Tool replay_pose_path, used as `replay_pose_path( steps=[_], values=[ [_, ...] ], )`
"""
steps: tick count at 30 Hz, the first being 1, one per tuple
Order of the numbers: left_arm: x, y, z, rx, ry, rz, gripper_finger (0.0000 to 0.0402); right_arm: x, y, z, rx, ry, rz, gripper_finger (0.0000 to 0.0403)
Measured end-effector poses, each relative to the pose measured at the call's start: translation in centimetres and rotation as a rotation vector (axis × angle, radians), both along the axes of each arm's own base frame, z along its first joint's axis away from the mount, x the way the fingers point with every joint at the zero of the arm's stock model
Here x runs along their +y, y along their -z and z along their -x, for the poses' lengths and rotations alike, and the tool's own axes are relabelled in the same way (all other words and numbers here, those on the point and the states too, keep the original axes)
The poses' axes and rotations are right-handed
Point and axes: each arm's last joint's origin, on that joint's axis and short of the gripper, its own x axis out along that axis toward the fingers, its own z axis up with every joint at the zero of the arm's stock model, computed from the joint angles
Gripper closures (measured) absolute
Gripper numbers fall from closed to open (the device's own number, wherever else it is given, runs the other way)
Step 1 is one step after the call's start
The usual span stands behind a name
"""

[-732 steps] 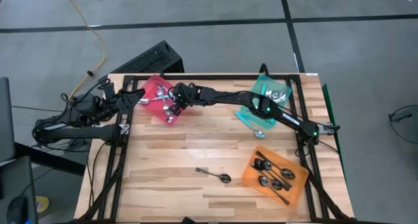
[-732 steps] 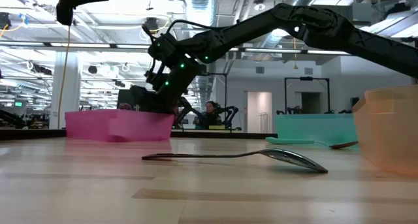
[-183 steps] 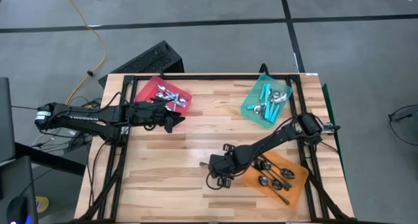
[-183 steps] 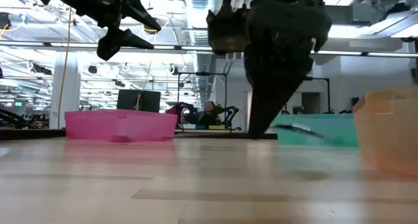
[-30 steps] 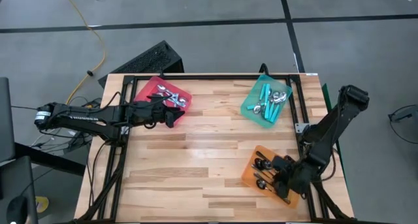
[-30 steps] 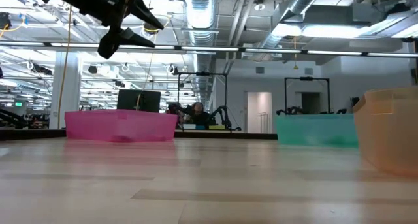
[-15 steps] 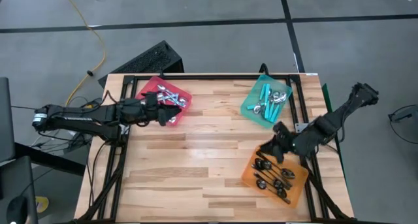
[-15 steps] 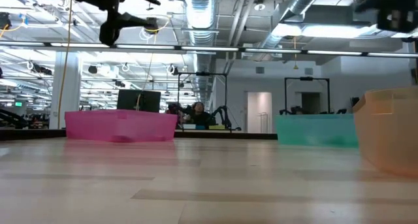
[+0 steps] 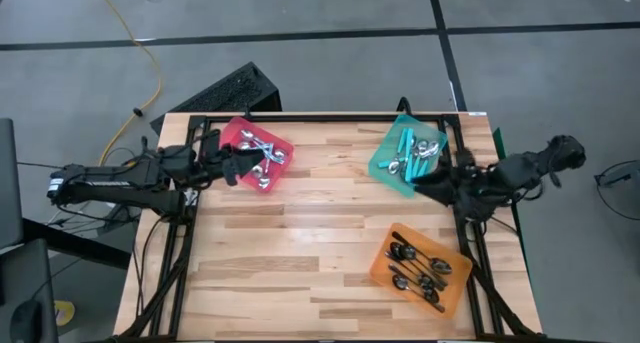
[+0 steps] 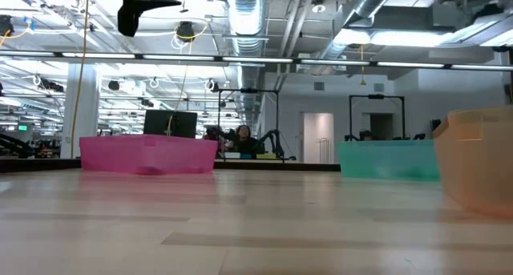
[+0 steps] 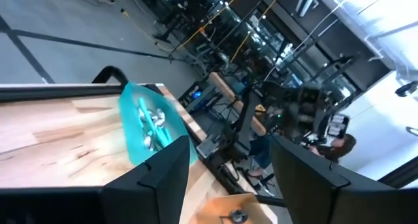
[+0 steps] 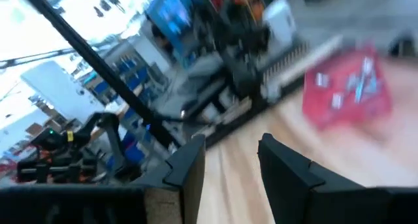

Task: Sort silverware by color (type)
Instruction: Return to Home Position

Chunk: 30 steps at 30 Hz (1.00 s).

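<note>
The silverware lies sorted in three trays. Silver spoons fill the red tray (image 9: 262, 153) at the far left. Teal-handled spoons lie in the teal tray (image 9: 410, 155) at the far right, and black spoons in the orange tray (image 9: 420, 268) at the near right. My left gripper (image 9: 238, 164) hangs open at the red tray's left side, raised well above the table (image 10: 148, 6), with nothing between its fingers (image 11: 228, 152). My right gripper (image 9: 422, 183) stands open just near of the teal tray, level and pointing left, its fingers empty (image 12: 232, 152).
Bare wood (image 9: 310, 233) spans the table's middle and near left. Black frame rails (image 9: 190, 213) run along the table's edges. A black box stands on the floor beyond the far left corner. A person (image 10: 240, 135) sits in the room behind.
My right gripper has risen from over the orange tray and swung toward the far edge to the teal tray's near side, tipping up from pointing down to level. My left gripper has drawn back toward the left edge and risen a little.
</note>
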Motion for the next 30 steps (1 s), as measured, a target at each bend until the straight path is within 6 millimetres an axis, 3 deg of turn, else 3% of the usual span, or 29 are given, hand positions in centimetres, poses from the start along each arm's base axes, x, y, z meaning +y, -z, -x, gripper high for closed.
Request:
replay_pose_path(
  steps=[8,13,23,30],
  values=[
    [0.0,0.2,0.2,-0.007,-0.004,0.079,0.0205,-1.5,-1.8,2.0,-0.175,0.063,0.245,0.0239],
    [0.0,-0.2,0.9,-0.014,-0.022,0.023,0.0205,-2.6,-2.1,3.9,-0.219,0.111,0.312,0.0239],
    [0.2,-0.4,3.3,0.029,-0.144,-0.053,0.0205,-4.3,-1.6,7.3,-0.236,0.181,0.36,0.0239],
    [-0.2,-0.9,4.5,0.028,-0.021,-0.18,0.0205,-4.8,-0.6,8.8,-0.204,0.198,0.372,0.0239]
  ],
)
